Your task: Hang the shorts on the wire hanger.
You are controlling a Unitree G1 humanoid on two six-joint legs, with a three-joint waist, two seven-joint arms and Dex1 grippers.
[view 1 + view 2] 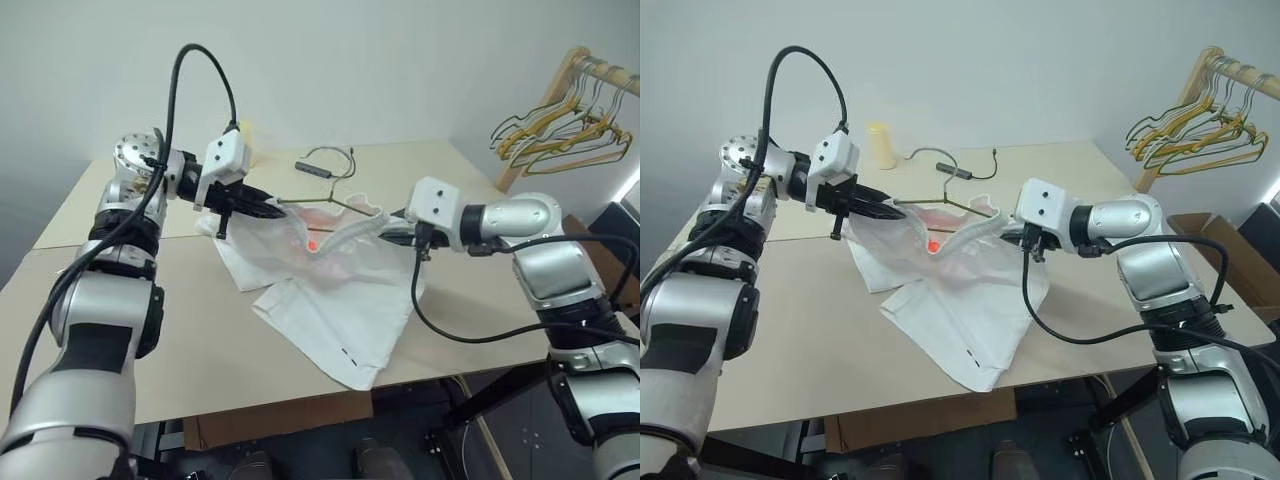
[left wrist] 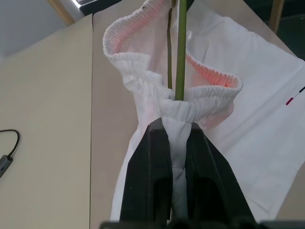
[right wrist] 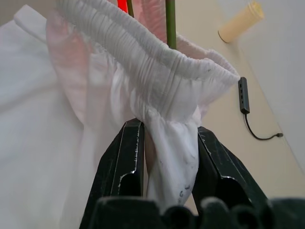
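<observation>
Left tool (image 2: 177,143) is pinched tight on the gathered waistband of the shorts (image 1: 340,300), with the wire hanger (image 2: 181,47) running up from the pinch. Right tool (image 3: 169,143) clamps the opposite waistband section, fingers set slightly apart around bunched fabric. Both tools hold the waistband raised above the tabletop (image 1: 200,340); the legs lie spread on it, nearer. No legible writing or labels.

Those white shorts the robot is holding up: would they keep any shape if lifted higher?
Probably not. The shorts sag between the left gripper and right gripper, legs draped on the table, so they look floppy and light. The gathered waistband bunches between the fingers, suggesting an easy grip.
</observation>
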